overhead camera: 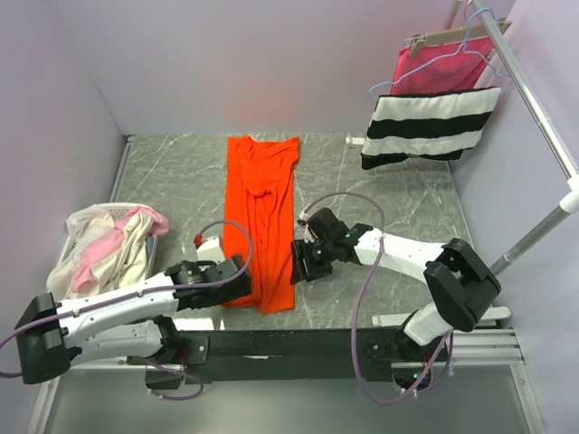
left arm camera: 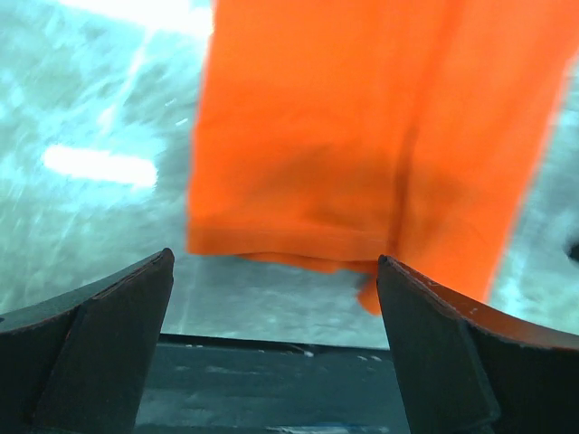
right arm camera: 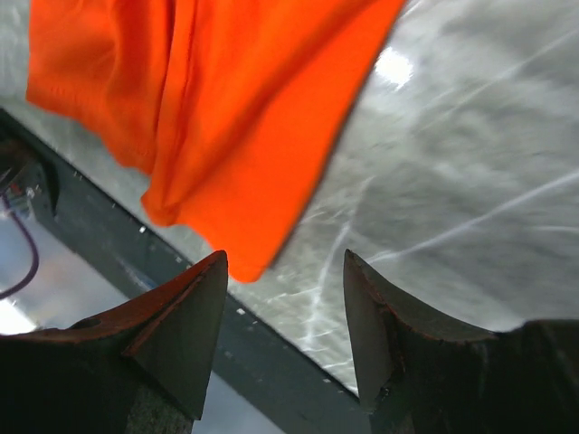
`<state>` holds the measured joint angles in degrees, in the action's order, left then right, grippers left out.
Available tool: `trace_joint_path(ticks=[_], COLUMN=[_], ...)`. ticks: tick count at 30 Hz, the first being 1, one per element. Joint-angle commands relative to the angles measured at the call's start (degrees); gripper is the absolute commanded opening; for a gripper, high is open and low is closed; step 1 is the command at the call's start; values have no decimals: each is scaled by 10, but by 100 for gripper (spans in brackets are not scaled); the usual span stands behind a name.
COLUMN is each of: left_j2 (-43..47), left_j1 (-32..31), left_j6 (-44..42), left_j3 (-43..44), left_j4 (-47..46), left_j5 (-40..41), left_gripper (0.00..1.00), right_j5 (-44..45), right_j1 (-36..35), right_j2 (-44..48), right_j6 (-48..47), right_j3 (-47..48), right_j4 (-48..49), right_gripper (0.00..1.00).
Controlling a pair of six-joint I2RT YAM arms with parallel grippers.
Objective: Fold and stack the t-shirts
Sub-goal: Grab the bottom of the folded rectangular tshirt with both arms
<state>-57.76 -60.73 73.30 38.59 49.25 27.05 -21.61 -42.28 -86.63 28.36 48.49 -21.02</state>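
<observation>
Grey marbled worktop point(overhead camera: 398, 199) fills the booth between lilac walls. On its middle lies the orange-red t-shirt point(overhead camera: 262, 217), drawn into a long narrow strip that runs from the far side to the near edge. Its sides look folded in lengthwise. The crosswise folds that would make it a compact packet are, by my reading, not yet done. The left jaws stand spread wide just beside the strip's near left corner, gripping nothing. The right jaws are parted too and empty, just off the near right corner. On the left side a white basket point(overhead camera: 115, 210) holds the cream and pink t-shirts point(overhead camera: 104, 251) in a crumpled heap, unfolded, so no stack exists yet. Most of the task looks to be ahead.
</observation>
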Motion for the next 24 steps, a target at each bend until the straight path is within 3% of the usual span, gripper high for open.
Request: trace_joint_path(ticks=[1, 7, 18, 24], left_j2=[-7, -33, 29, 33], left_j1=[-1, -1, -1, -1], left_j6=[95, 139, 133, 129], left_j3=[-56, -100, -132, -147], left_j4=[33, 0, -54, -75], left_j5=[5, -14, -19, -28], left_gripper=[100, 100, 99, 97], right_j5=[-18, -37, -77, -65], right_j1=[-17, -29, -47, -71], right_j2=[27, 37, -20, -74], right_j6=[50, 86, 114, 109], right_j3=[-21, -68, -79, -53], right_j4=[47, 79, 135, 100], right_gripper=[61, 62, 62, 61])
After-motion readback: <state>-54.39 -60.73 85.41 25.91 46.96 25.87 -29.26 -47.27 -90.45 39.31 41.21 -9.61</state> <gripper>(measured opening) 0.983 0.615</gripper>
